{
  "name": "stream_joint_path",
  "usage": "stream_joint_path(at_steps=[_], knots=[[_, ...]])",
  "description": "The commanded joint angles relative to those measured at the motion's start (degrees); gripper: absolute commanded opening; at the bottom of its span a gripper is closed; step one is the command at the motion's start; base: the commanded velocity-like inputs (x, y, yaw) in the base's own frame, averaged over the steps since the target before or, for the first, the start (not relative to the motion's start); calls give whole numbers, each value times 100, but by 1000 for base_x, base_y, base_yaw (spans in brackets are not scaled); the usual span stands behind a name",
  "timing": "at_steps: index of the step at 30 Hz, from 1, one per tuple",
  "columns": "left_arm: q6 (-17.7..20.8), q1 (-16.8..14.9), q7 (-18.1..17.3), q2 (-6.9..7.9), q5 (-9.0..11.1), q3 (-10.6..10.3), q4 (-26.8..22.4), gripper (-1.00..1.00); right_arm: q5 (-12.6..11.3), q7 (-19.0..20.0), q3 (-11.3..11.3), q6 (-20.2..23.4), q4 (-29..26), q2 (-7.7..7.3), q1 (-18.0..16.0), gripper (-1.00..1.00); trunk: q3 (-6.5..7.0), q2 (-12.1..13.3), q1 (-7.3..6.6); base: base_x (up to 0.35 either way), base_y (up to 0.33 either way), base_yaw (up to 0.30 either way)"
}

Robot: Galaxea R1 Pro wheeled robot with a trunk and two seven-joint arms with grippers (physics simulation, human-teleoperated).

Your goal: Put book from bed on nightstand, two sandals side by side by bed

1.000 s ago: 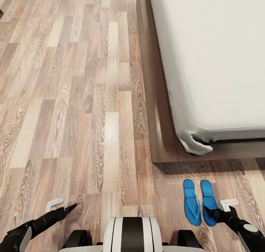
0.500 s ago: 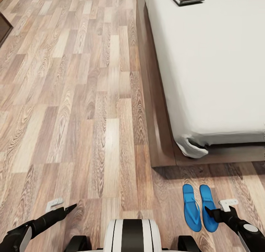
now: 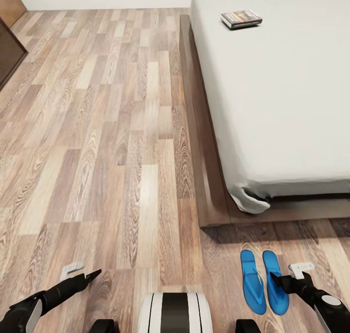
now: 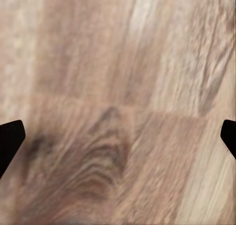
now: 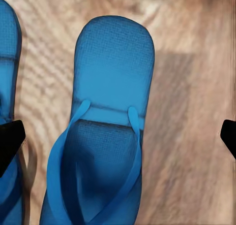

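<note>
Book (image 3: 241, 19) lies on bed (image 3: 282, 99); 2 sandals (image 3: 265, 280) side by side on floor (image 3: 107, 143).

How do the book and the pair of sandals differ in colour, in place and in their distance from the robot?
The book has a dark cover with lettering; the sandals are plain bright blue. The book lies on the mattress of the bed, whereas the sandals lie on the wood floor just beyond the foot of the bed. The book is far from the robot; the sandals are close, with the right gripper above one of them. Both lie flat, and neither is held.
</note>
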Motion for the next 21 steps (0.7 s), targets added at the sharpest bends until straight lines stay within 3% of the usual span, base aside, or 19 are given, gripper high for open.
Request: stream_joint_path(at_steps=[1, 10, 16, 21], knots=[[47, -5, -46, -6, -47, 43, -7, 100, 59, 47, -34, 2, -9, 3, -2, 100, 20, 0, -3, 0, 0, 0], [53, -5, -68, 2, -44, 45, -7, 100, 57, 65, -29, 7, -42, 7, -2, 100, 219, 12, -26, 0, 0, 0], [58, -5, -73, 10, -43, 45, -7, 100, 57, 433, -32, 7, -58, 6, -2, 100, 352, 20, -42, 0, 0, 0], [57, -5, -74, 10, -42, 44, -7, 100, 57, 511, -33, 7, -60, 4, -2, 100, 463, 27, -55, 0, 0, 0]])
